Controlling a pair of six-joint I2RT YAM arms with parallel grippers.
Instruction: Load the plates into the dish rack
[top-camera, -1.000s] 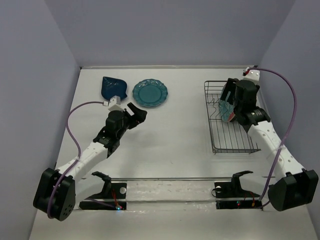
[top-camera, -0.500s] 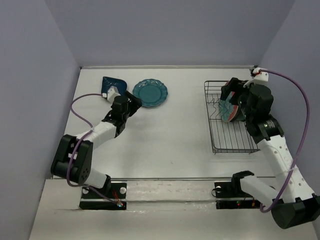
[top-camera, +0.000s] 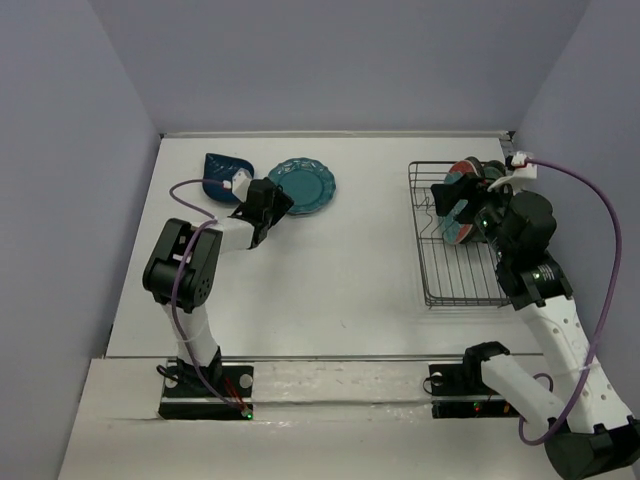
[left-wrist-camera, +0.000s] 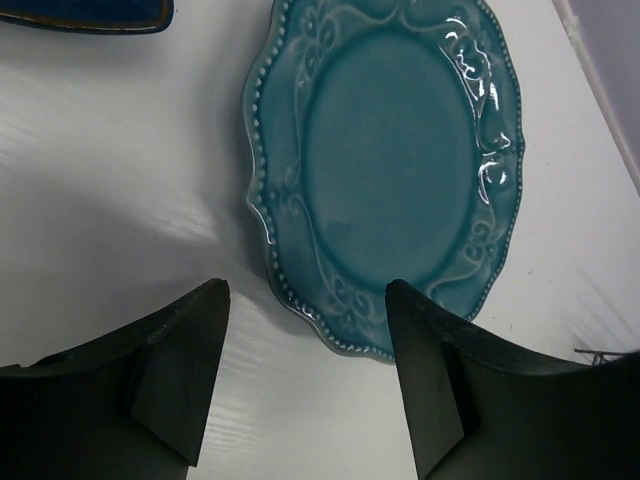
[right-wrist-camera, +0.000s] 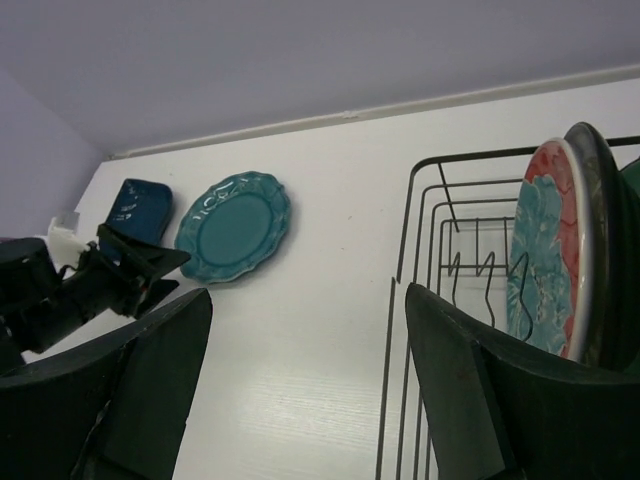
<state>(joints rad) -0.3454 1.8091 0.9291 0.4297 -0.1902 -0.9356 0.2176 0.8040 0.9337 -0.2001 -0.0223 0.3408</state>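
Note:
The teal scalloped plate (top-camera: 301, 186) lies flat at the back of the table, with the navy leaf-shaped plate (top-camera: 218, 171) to its left. My left gripper (top-camera: 270, 207) is open and empty, low at the teal plate's near-left edge. In the left wrist view the plate (left-wrist-camera: 390, 170) lies just ahead of the open gripper (left-wrist-camera: 305, 292), untouched. The black wire dish rack (top-camera: 440, 284) stands at the right. The red plate with teal flowers (right-wrist-camera: 545, 262) and a dark plate (right-wrist-camera: 603, 230) stand upright in it. My right gripper (top-camera: 455, 195) is open and empty above the rack's far end.
The purple side walls close in the table left and right. The right wrist view shows the teal plate (right-wrist-camera: 233, 225), the navy plate (right-wrist-camera: 138, 205) and the left arm's gripper (right-wrist-camera: 125, 272) across the white table. The rack's near half (top-camera: 462, 275) holds no plates.
My left arm has stretched out toward the back, bringing its open gripper to the teal plate's edge. My right gripper has lifted off the plates standing in the rack.

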